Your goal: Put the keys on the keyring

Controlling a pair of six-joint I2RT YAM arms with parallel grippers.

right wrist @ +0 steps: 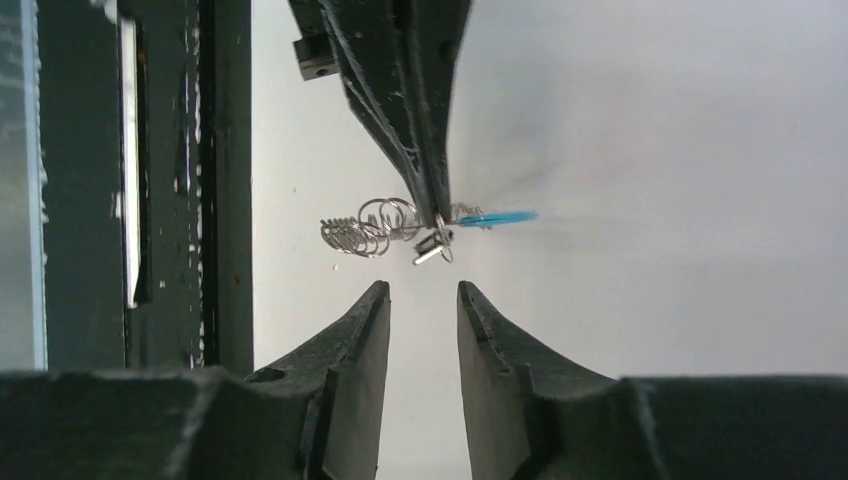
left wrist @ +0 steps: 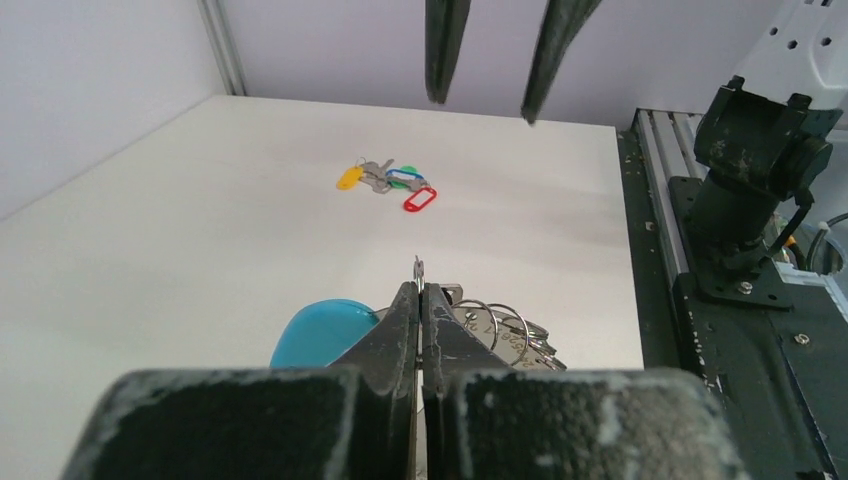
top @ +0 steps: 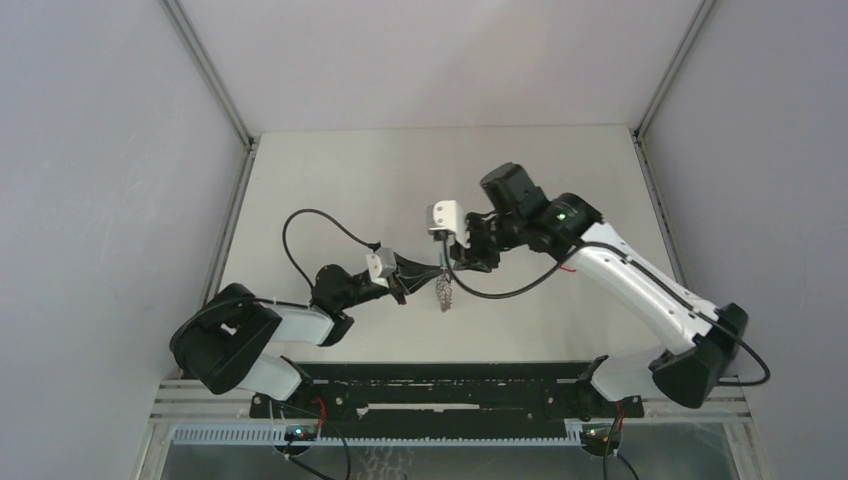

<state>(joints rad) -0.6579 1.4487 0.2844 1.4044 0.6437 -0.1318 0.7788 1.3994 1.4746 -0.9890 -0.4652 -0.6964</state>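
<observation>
My left gripper (left wrist: 419,292) is shut on a thin wire ring of the keyring (left wrist: 497,330), a bunch of silver split rings with a teal-blue tag (left wrist: 318,332). The bunch hangs above the table (top: 444,292). Facing it, my right gripper (right wrist: 423,292) stands open with nothing between its fingers, just short of the held ring (right wrist: 437,243). The left fingers (right wrist: 405,110) come down from the top of the right wrist view. The keys (left wrist: 386,181), a small cluster with yellow, blue and red tags, lie on the white table farther off. In the top view the left gripper (top: 432,272) and right gripper (top: 456,262) nearly meet.
The black mounting rail (top: 440,385) and the right arm's base (left wrist: 745,190) stand along the near edge. White booth walls (top: 110,150) close in the table on three sides. A black cable (top: 310,225) loops over the table by the left arm.
</observation>
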